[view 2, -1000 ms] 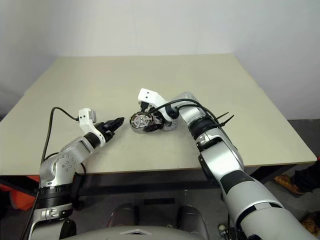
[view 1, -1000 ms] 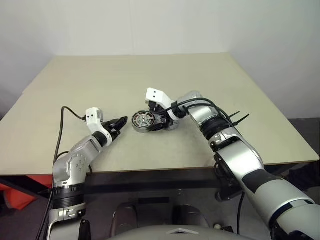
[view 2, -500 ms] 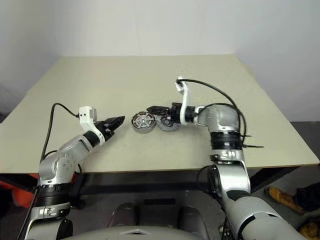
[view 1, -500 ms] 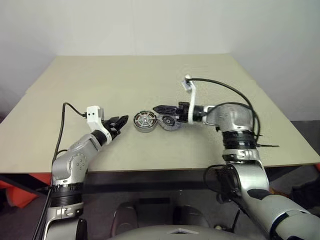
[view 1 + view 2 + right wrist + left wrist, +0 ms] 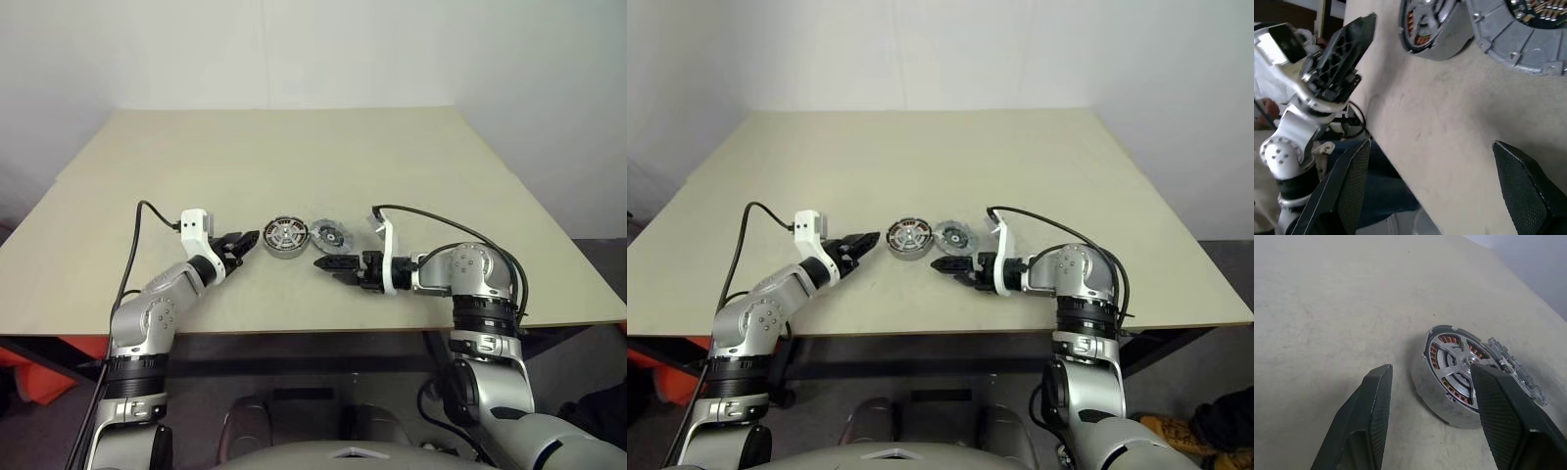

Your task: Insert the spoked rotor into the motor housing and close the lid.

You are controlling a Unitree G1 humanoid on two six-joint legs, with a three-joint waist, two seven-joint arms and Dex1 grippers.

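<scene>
From the head views, the pale beige tabletop (image 5: 294, 157) lies bare around two small parts near its front middle, with wide open room to the far edge and both sides. The round silver-grey motor housing (image 5: 285, 237) with copper-brown windings sits flat; the spoked rotor (image 5: 1457, 363), silvery spokes under a dark ring, appears already seated in it, though at this distance that is hard to confirm. Just beside it, toward the robot's right, lies the flat grey lid (image 5: 330, 236) with a notched edge, its fine detail too small to read.

The left pincer (image 5: 242, 243) rests low by the housing, pointing at it, black fingers spread and holding nothing. The right pincer (image 5: 328, 264) points leftward, nearer the front edge than the lid and apart from it, fingers spread wide and empty.

In the left wrist view, the housing stands between the two black fingers (image 5: 1371, 406), untouched; the lid behind it is largely hidden, only its rim showing.

In the right wrist view, housing and lid are both cut off by the frame edge, and the left pincer shows across the tabletop.
</scene>
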